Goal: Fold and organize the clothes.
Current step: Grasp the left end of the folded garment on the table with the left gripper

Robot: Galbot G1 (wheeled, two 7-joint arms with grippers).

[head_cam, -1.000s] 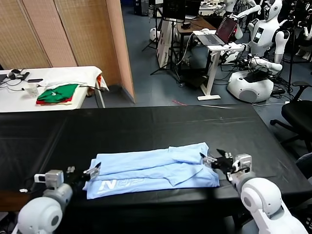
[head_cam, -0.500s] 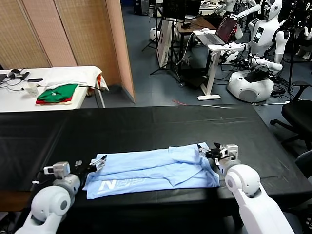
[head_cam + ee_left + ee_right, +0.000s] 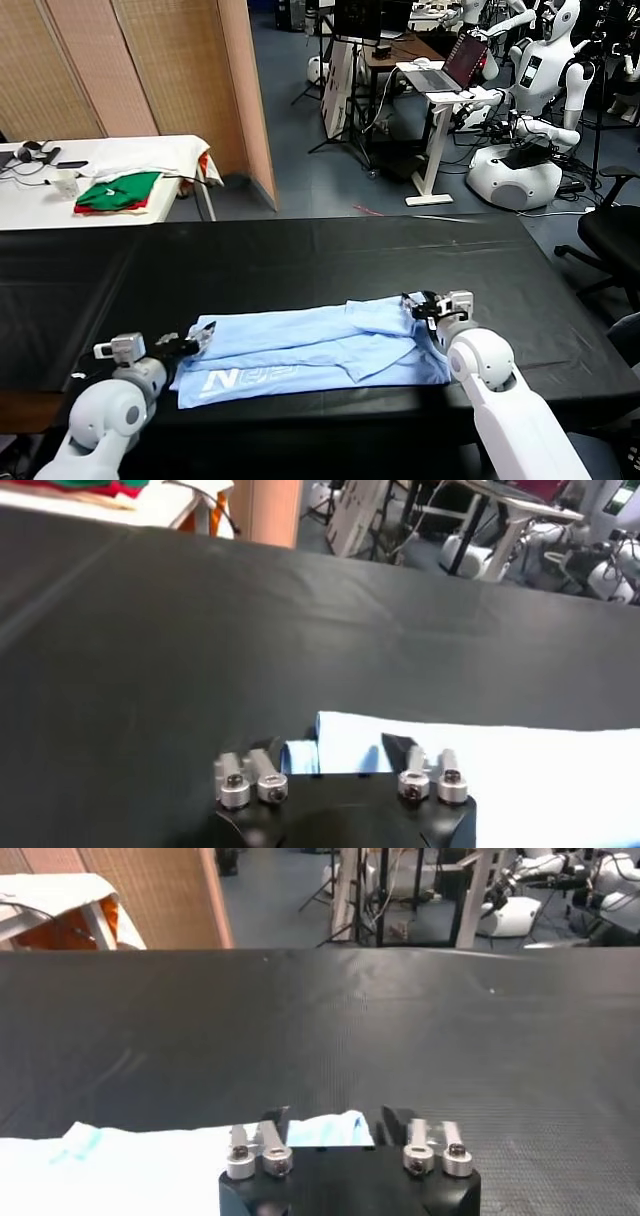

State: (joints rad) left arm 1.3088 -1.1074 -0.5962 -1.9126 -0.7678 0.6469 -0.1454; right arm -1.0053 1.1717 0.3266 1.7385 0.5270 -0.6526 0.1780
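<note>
The pale sky-blue T-shirt [image 3: 310, 350] lies folded into a long strip near the front edge of the black table [image 3: 300, 255], its white lettering [image 3: 250, 378] facing up at the front left. My left gripper [image 3: 200, 338] is at the shirt's left end. In the left wrist view its fingers [image 3: 272, 752] stand apart with the cloth edge [image 3: 345, 742] between them. At the shirt's far right corner is my right gripper [image 3: 418, 303]; that blue corner [image 3: 325, 1131] sits between its open jaws in the right wrist view.
A green-and-red pile of folded clothes [image 3: 118, 192] rests on a white side table [image 3: 30, 205] at the back left. A black office chair [image 3: 612, 235] stands off the right end. Other robots and desks [image 3: 530, 110] fill the room behind.
Both arms have pushed forward from the table's front edge. Each gripper now straddles an end of the shirt, and in the head view their fingers stand closer together than before.
</note>
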